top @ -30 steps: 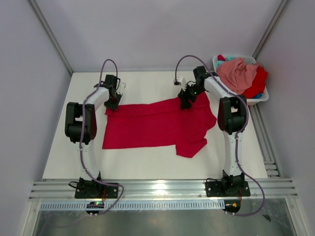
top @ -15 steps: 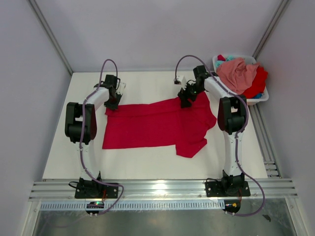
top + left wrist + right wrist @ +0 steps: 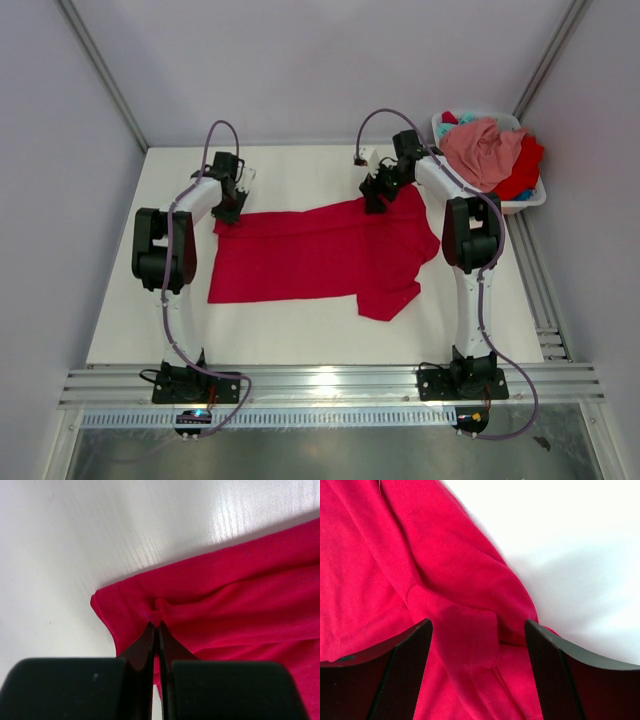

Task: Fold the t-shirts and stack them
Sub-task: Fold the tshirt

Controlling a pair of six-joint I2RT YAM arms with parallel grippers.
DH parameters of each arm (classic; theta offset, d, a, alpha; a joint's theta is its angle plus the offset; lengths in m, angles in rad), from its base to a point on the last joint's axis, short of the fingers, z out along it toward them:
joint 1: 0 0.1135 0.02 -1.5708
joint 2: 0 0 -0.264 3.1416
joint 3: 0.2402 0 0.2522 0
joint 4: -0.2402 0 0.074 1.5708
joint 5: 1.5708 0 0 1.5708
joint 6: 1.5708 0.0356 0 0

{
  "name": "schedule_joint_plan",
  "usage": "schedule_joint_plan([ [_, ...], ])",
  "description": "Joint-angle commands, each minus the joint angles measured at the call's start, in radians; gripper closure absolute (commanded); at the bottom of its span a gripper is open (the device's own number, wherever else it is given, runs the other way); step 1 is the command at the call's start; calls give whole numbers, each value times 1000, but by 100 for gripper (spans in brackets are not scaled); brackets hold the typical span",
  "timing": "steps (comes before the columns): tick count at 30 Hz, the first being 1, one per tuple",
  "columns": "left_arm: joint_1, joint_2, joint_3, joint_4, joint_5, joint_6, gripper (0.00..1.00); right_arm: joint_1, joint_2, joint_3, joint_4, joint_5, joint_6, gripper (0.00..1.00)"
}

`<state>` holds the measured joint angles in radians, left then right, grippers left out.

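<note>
The red t-shirt lies spread wide and mostly flat on the white table, one sleeve jutting from its near right side. At the shirt's far left corner the left gripper has its jaws pressed together on a small pinch of the hem, the cloth puckering at the tips. At the shirt's far right edge the right gripper hangs with jaws wide apart, a loose fold of red cloth below the gap, ungripped. Beyond the shirt's right side, well apart, a white basket holds a salmon pink t-shirt heaped over red and teal cloth.
</note>
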<state>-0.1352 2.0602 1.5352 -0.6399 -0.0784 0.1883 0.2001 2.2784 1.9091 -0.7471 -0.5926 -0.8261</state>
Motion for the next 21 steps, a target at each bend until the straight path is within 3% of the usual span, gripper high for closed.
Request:
schedule_joint_plan([
  [1,0,-3,37,6,-4,2,100,4,-5,30,12,7,10,21],
  [11,0,-3,40,8,2,-3,100,4,47,34,-64,51,-24,25],
  [13,0,-3,39,5,8,-4,100,2,53,38,-70,53,-22,42],
  [14,-1,-5,39,5,8,-6,100,4,56,36,-75,53,-24,55],
  [15,0,-6,37,5,8,-6,100,4,56,36,-80,51,-27,82],
  [16,0,-6,37,5,5,-4,100,4,58,34,-83,53,-30,95],
  [21,0,-8,29,11,8,-6,100,4,43,13,-60,65,-15,97],
])
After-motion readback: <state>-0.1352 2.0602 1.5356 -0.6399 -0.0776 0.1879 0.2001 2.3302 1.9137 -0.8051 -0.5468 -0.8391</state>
